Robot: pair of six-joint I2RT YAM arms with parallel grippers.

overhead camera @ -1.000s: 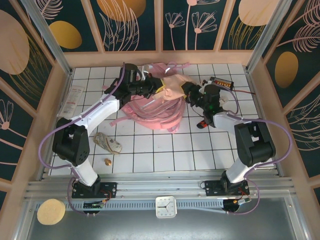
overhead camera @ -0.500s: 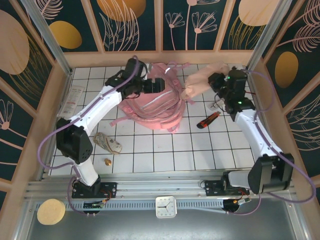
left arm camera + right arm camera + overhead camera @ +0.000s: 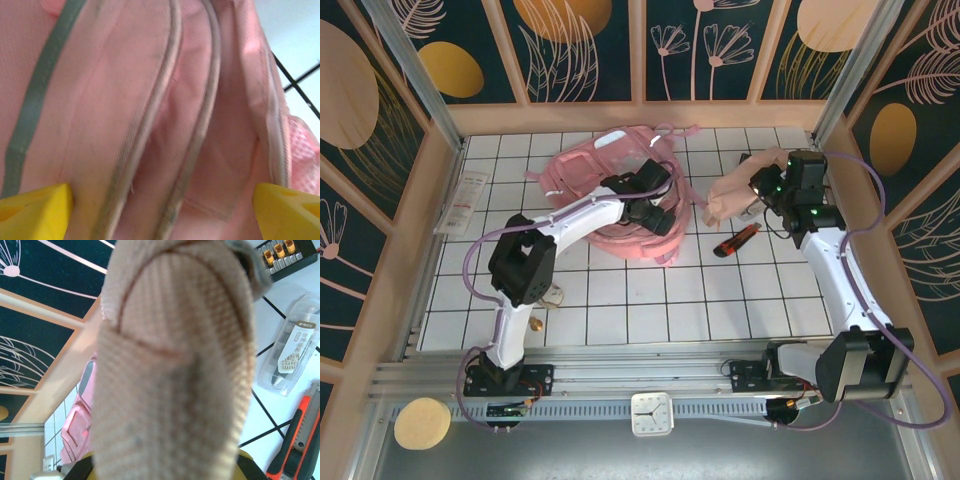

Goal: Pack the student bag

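Left gripper (image 3: pixel 160 210) spreads wide (empty) over the pale pink fabric backpack (image 3: pixel 588 165); right gripper (image 3: pixel 754 194) clamps a beige knitted cloth (image 3: pixel 175 365).

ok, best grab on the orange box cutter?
Probably mid-handle of the box cutter, from straight above, with the jaws across its narrow width. It lies flat and diagonal on the tiled table, long and slim, with bare tile along both long sides.
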